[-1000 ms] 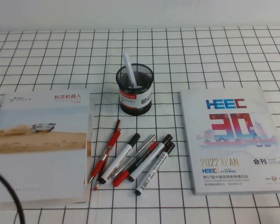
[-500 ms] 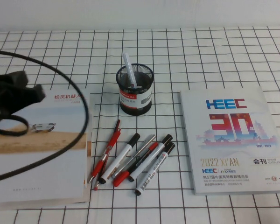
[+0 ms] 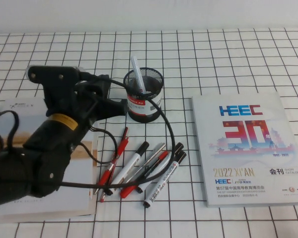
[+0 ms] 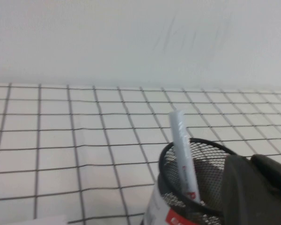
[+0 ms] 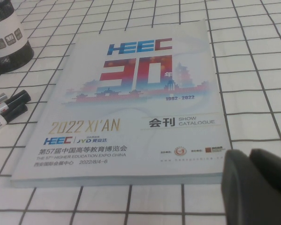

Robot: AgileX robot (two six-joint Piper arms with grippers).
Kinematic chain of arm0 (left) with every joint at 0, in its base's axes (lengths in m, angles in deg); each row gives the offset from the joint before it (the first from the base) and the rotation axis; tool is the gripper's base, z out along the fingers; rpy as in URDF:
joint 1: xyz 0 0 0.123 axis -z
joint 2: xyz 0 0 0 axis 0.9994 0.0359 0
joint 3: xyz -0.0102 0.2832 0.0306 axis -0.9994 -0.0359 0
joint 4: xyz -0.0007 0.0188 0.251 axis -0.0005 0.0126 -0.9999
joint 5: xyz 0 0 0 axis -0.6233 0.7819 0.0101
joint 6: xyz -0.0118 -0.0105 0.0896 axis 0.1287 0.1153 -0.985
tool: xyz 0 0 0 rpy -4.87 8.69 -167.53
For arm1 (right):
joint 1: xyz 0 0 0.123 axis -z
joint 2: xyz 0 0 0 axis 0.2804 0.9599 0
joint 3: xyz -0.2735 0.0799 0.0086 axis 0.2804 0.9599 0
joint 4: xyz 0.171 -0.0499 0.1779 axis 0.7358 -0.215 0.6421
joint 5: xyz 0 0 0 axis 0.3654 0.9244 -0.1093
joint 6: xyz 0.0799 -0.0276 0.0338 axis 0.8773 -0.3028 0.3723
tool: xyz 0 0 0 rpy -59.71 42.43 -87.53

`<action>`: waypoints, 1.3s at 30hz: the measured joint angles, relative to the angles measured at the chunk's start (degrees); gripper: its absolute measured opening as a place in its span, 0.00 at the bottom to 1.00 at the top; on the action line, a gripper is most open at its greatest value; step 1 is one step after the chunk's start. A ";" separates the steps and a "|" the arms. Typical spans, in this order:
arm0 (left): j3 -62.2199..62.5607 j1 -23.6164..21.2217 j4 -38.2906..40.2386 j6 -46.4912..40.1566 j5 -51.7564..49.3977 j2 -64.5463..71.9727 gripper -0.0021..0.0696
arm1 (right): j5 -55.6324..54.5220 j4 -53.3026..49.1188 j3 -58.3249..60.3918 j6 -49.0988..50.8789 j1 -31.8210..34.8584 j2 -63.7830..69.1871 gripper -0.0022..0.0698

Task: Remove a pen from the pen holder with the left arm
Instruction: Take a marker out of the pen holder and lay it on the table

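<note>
One pen (image 3: 138, 74) is kept in the pen holder (image 3: 144, 99).
High view: the left gripper (image 3: 120, 108), open and empty, is seen at its 9 o'clock. Left wrist view: the pen is seen tilted inside. Right wrist view: the right gripper (image 5: 257, 187) is seen near the catalogue (image 5: 131, 103); its state cannot be told.

**Count on the table**

One mesh holder (image 3: 150, 110) with one pen (image 3: 137, 74) standing in it. Six loose pens (image 3: 128, 167) lie in a fanned, overlapping bunch. Two are red and four are black-capped or silver, and a seventh may be hidden under the leftmost. Two booklets: one right (image 3: 248, 148), one left (image 3: 74, 201). One arm (image 3: 54, 144).
</note>
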 joint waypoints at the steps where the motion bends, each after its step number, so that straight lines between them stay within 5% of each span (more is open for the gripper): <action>1: 0.00 0.00 -3.17 3.98 2.47 1.54 0.02 | 0.00 0.00 0.00 0.00 0.00 0.00 0.01; 7: 4.78 -0.11 -9.98 10.24 7.05 8.31 0.07 | 0.00 0.00 0.00 0.00 0.00 0.00 0.01; 14: 13.32 -0.34 -12.84 12.44 4.84 12.85 0.51 | 0.00 0.00 0.00 0.00 0.00 0.00 0.01; 17: 16.46 -1.11 -12.84 15.36 3.08 14.94 0.60 | 0.00 0.00 0.00 0.00 0.00 0.00 0.01; 39: 37.53 -4.04 -10.32 18.30 -12.35 31.00 0.63 | 0.00 0.00 0.00 0.00 0.00 0.00 0.01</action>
